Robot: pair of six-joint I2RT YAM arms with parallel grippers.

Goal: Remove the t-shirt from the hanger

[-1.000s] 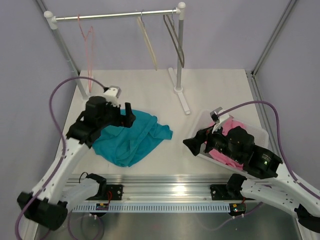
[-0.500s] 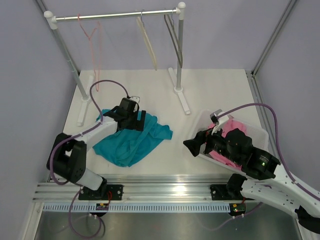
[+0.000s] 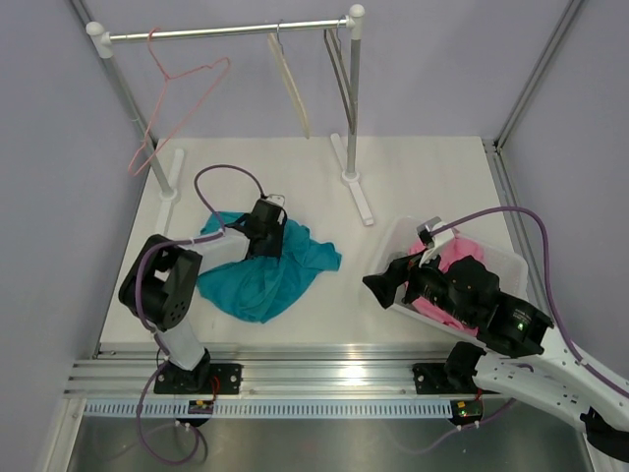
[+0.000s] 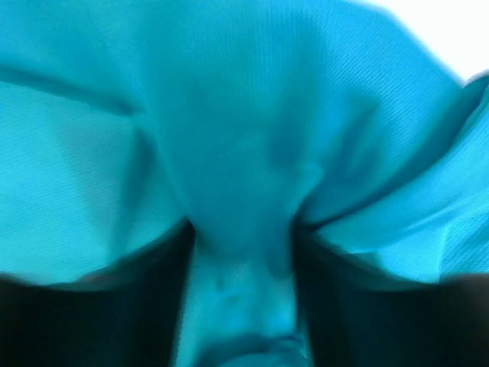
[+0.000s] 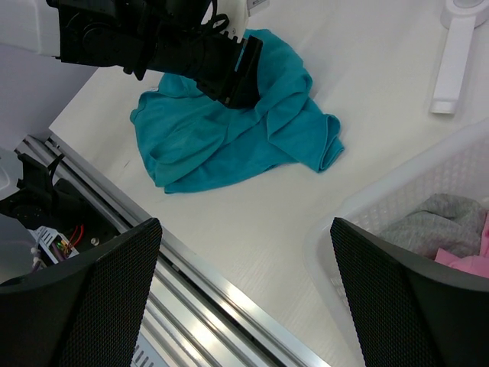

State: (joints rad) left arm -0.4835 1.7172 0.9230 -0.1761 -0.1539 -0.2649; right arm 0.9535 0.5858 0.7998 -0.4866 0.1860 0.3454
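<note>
Far edge: rail (image 3: 226, 29). By the left edge the t-shirt (image 3: 257, 290) lay crumpled, already off the hanger (image 3: 182, 93), which hung bare and tilted at the far-left corner. Right edge: bin (image 3: 496, 258), partly blocked by the right gripper. The left gripper (image 3: 270, 241) probably pinched a fold (view blurred). The right gripper (image 3: 376, 285) was spread wide, idle.

The crumpled t-shirt (image 5: 229, 145) lies on the table (image 5: 367, 84) at 11 o'clock, the left gripper (image 5: 243, 75) (black, entering from 10 o'clock) on its top edge; a basket (image 5: 397, 177) sits at 4 o'clock.
</note>
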